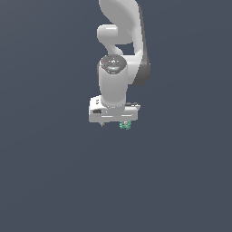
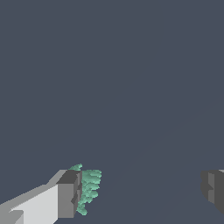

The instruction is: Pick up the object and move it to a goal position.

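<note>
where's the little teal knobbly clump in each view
Exterior view: the small teal-green knobbly clump peeks out just under the white gripper, towards the exterior view's right end of it.
Wrist view: the clump sits right against one dark finger pad; the other pad stands far off, so the gripper is open.
Shared landmark: the gripper itself.
</note>
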Robot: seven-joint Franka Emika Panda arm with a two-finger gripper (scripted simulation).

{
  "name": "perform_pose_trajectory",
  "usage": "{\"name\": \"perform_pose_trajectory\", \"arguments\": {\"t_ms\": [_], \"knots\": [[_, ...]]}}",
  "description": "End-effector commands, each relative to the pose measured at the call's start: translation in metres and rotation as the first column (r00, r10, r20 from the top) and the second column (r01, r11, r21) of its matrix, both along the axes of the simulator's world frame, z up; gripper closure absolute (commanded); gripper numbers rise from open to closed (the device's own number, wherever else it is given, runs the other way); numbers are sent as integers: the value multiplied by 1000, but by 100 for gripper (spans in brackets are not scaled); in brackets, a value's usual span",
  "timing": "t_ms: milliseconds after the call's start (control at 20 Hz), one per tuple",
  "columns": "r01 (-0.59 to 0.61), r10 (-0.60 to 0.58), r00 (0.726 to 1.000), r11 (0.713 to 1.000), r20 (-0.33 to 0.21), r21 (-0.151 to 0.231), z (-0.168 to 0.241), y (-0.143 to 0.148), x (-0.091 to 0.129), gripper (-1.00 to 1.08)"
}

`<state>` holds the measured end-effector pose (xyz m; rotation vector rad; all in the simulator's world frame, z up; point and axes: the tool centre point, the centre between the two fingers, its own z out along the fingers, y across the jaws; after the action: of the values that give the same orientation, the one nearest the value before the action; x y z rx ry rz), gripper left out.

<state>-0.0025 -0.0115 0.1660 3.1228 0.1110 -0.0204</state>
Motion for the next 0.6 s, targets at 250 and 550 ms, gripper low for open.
{"name": "perform_pose_trajectory", "arguments": {"t_ms": [250, 550], "knots": [[24, -24, 1000, 1000, 3, 3, -16, 14, -14, -92], [67, -67, 998, 998, 7, 9, -40, 36, -40, -92]]}}
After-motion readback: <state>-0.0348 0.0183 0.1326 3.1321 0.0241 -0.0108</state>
